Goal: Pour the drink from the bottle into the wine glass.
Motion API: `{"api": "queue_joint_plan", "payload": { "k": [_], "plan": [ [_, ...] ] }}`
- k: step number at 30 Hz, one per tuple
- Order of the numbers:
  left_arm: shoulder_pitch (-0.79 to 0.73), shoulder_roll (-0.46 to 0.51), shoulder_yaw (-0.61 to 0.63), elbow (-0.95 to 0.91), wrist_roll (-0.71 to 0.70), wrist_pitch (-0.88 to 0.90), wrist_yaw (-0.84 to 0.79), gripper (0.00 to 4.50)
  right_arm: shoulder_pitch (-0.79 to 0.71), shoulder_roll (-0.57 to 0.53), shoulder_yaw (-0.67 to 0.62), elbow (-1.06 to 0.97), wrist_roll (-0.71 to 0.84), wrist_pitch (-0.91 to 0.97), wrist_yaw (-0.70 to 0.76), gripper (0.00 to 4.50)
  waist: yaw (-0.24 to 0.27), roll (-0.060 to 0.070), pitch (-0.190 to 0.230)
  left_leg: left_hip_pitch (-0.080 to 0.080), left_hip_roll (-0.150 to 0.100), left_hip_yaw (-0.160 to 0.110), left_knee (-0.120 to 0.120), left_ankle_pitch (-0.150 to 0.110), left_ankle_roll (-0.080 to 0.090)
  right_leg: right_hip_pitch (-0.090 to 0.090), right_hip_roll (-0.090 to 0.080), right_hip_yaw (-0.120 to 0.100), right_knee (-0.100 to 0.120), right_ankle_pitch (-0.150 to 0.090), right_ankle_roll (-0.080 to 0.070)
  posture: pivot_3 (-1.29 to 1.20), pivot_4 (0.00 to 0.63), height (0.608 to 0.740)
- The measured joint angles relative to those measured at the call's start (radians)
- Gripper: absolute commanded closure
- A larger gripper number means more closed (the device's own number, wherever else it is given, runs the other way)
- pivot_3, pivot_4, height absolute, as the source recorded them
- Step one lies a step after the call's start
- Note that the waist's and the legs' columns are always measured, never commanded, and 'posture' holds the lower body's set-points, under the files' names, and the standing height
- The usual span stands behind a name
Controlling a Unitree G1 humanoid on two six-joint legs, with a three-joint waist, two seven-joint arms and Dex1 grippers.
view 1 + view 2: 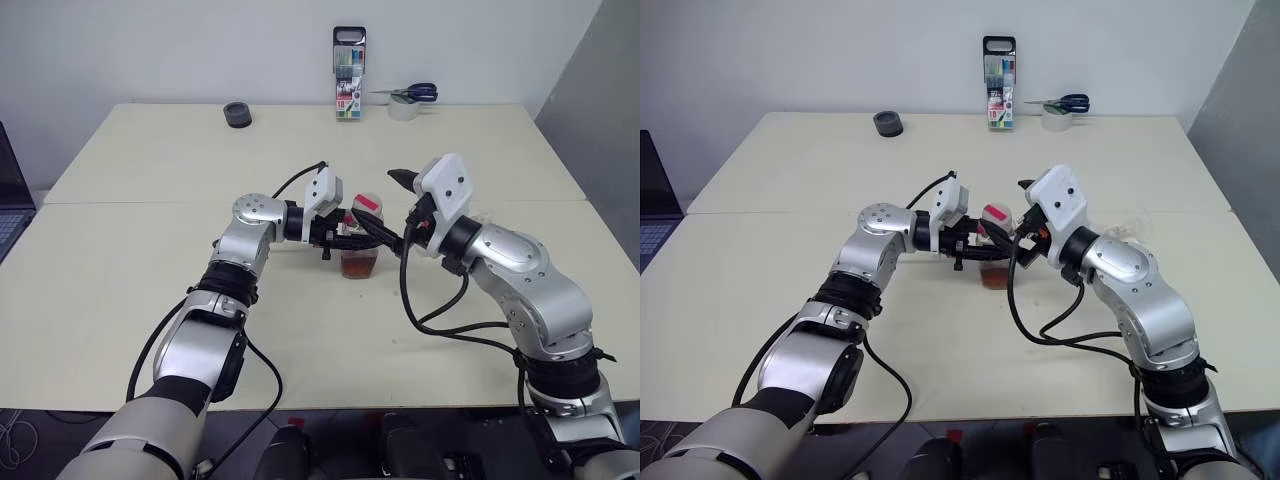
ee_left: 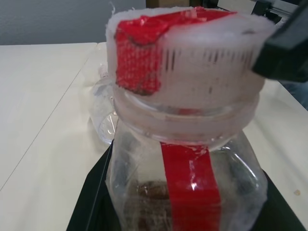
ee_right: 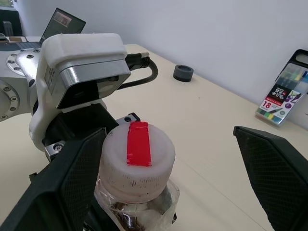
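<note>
The left gripper (image 1: 352, 232) is clenched on the bottle (image 1: 360, 248), holding it upright near the middle of the table (image 1: 150, 290), cap (image 3: 138, 161) still on. The right gripper (image 3: 173, 192) stands spread wide, one finger (image 3: 79, 178) beside the cap, the other (image 3: 274, 168) well apart. The drink (image 1: 359, 264) sits low inside. A marker pack (image 1: 348, 75), tape roll (image 1: 404, 108), scissors (image 1: 410, 94) and a dark ring (image 1: 237, 114) lie along the far edge, and the clear wine glass lies by the right arm.

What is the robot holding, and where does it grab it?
The left pincer clamps the small clear plastic bottle around its body, below the cap.
</note>
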Motion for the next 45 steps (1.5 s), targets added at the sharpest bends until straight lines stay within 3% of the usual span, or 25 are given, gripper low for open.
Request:
{"api": "queue_joint_plan", "payload": {
  "k": [45],
  "plan": [
    [0.0,0.0,0.0,0.0,0.001,-0.006,-0.001,2.79,0.045,-0.055,-0.043,-0.053,0.077,0.046,0.01,0.0,0.0,0.0,0.0,0.0,0.0,0.0,0.0,0.0,0.0,0.0,0.0,0.0,0.0,0.0,0.0,0.0,0.15,0.74]
  ]
}}
